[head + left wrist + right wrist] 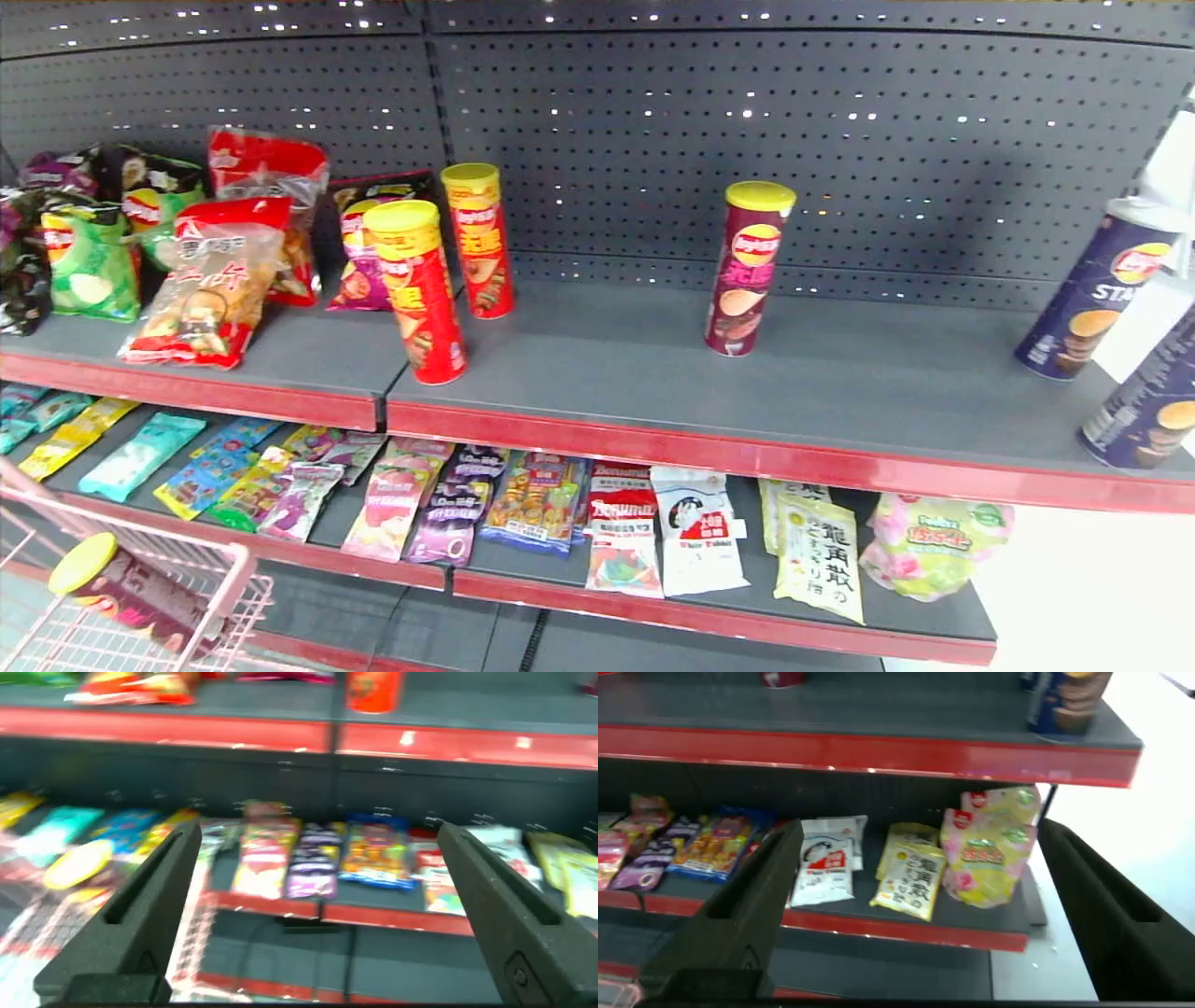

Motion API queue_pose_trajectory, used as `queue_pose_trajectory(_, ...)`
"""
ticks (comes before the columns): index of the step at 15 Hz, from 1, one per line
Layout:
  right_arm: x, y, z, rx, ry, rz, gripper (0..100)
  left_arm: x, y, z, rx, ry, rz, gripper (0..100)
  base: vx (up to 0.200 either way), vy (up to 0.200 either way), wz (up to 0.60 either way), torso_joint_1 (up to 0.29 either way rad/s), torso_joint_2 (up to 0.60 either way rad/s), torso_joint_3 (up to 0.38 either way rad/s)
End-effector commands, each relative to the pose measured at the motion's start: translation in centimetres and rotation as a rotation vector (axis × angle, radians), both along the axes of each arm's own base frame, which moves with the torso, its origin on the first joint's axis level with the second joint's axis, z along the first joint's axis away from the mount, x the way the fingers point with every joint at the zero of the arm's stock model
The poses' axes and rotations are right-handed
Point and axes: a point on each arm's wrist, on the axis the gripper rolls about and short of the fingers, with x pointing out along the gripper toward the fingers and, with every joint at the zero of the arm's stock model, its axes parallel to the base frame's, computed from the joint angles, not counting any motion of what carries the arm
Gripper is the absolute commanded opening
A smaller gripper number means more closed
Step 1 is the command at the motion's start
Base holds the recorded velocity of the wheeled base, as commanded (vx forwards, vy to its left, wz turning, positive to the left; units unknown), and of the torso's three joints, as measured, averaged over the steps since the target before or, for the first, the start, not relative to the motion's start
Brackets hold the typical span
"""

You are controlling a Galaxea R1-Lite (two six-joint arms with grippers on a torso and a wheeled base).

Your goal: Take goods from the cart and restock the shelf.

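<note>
A pink wire cart stands at the lower left, and a maroon chip can with a yellow lid lies in it. On the upper shelf a matching maroon can stands upright near the middle. My left gripper hangs open and empty in front of the lower shelf, with the cart's rim and the can's yellow lid off to one side. My right gripper is open and empty too, facing the lower shelf's white, yellow and pink packets.
Two red cans stand left of the maroon one, with chip bags beyond them. Two blue cans stand at the far right. Bare shelf lies either side of the maroon can. Candy packets line the lower shelf.
</note>
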Motion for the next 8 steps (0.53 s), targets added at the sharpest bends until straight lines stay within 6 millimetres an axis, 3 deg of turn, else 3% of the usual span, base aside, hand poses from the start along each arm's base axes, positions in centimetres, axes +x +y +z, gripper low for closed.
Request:
queue_pose_trajectory(1,0.00,0.00,0.01,-0.001,-0.001,0.000,100,0.00,0.00,0.00,0.000,0.000,0.000,100,0.000,0.000,0.60,0.002,0.00,0.007)
queue_pose_trajectory(8,0.00,0.00,0.01,-0.001,-0.001,0.002,100,0.00,0.00,0.00,0.000,0.000,0.000,100,0.000,0.000,0.60,0.002,0.00,0.001)
